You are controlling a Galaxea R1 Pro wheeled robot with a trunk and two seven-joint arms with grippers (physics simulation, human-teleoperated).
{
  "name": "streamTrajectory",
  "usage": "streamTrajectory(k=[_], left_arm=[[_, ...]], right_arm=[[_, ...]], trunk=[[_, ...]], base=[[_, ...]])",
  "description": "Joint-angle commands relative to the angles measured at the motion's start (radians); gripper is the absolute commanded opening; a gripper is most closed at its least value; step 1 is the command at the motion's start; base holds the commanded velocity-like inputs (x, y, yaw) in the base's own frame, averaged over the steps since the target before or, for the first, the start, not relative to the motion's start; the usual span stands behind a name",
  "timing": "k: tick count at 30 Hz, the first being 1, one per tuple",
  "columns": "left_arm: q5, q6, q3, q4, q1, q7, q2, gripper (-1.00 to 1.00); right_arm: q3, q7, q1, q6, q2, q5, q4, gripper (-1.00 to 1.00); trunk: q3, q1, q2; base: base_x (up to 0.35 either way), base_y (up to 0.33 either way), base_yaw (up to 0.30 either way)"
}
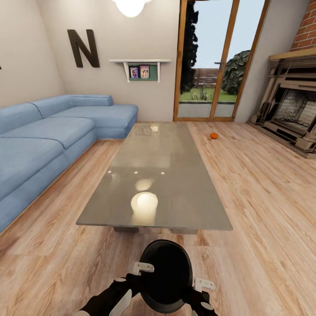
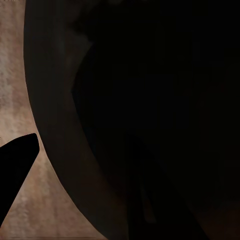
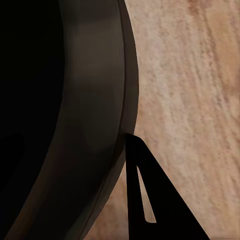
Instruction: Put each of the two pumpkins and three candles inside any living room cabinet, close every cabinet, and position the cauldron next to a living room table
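Living room with pale wood-plank floor (image 1: 263, 206), cream walls, a blue corner sofa (image 1: 48, 136) along the left side, a brick-and-stone fireplace (image 1: 292, 114) at the right, and a glazed wooden-framed door (image 1: 215, 61) at the far end giving onto grass and trees. On the far wall, a large dark letter N (image 1: 82, 47) and a small white shelf (image 1: 140, 66) with two pictures. Lengthwise down the middle of the room, the low table (image 1: 175, 175) with its glossy grey top, mirroring a ceiling lamp as a bright round glare near its close end.

Just short of the table's near end, close to it but not touching — the black cauldron (image 1: 166, 274), wide mouth tilted toward the camera, carried between both arms above the floor. At its left rim, the left gripper (image 1: 141, 268), black fingers against the pot's edge; at its right rim, the right gripper (image 1: 202, 287), likewise set against the edge. In the left wrist view, a dark curved wall of the cauldron (image 2: 150, 110) close up, with one dark finger (image 2: 15, 165) outside it over the floor. In the right wrist view, the cauldron's rim (image 3: 85, 130) with one finger (image 3: 150, 205) lying outside it, touching the rim at its tip; second finger hidden on each side, so cannot tell for certain whether either pair is clamping the rim.

Far off on the floor, right of the table's far end and before the fireplace — one small orange pumpkin (image 1: 213, 136), well apart from everything else.
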Motion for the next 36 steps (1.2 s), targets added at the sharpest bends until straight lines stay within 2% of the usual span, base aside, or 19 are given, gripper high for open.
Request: streamTrajectory(k=[1,13,14,28,36], left_arm=[[0.005,0.003,-0.003,-0.001,-0.001,0.005,0.001,-1.0],[0.005,0.002,-0.003,-0.002,-0.001,0.005,0.001,-1.0],[0.005,0.002,-0.003,-0.002,-0.001,0.005,0.001,1.0],[0.005,0.003,-0.002,-0.002,-0.001,0.006,0.001,1.0],[0.007,0.011,0.0,-0.002,-0.001,0.011,0.0,1.0]], right_arm=[[0.008,0.002,-0.001,-0.003,0.0,-0.008,-0.009,-1.0],[0.008,0.002,0.0,-0.003,0.0,-0.008,-0.009,-1.0],[0.008,0.002,0.0,-0.003,0.0,-0.008,-0.009,1.0],[0.008,0.001,-0.001,-0.003,0.0,-0.008,-0.009,1.0],[0.008,0.001,0.0,-0.003,0.0,-0.009,-0.009,1.0]], trunk=[[-0.001,0.0,0.0],[-0.001,0.0,0.0],[-0.001,0.0,0.0],[-0.001,0.0,0.0],[0.03,-0.004,0.001]], base=[[0.0,0.0,0.0],[0.0,0.0,0.0],[0.0,0.0,0.0],[0.0,0.0,0.0],[0.0,0.0,0.0]])
